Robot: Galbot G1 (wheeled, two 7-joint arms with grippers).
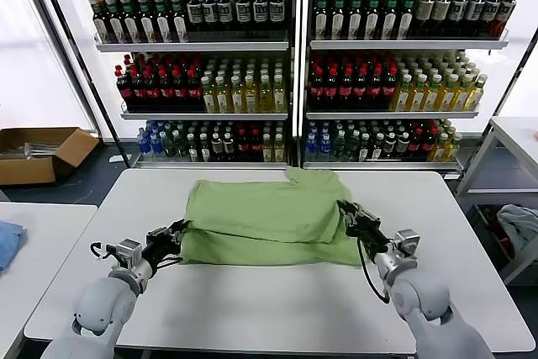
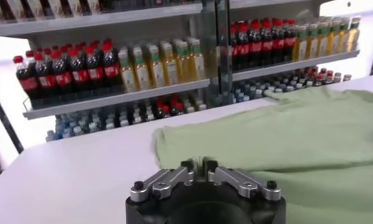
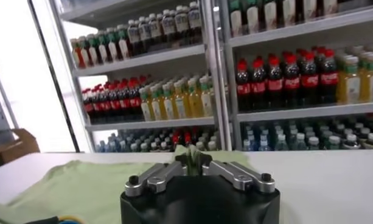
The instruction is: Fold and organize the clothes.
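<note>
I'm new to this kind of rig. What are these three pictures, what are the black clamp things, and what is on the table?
The wide picture comes from a camera on the robot's head, looking down at a white table. The other two come from cameras on its wrists. A light green shirt, partly folded, lies on the table. The black clamps are the robot's hands. The left end effector is partly open near the shirt's left edge, and the right end effector is partly open near its right edge. Behind stand shelves of bottles.

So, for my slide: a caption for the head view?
Both tools partly open near a folded green shirt on a white table.
</note>
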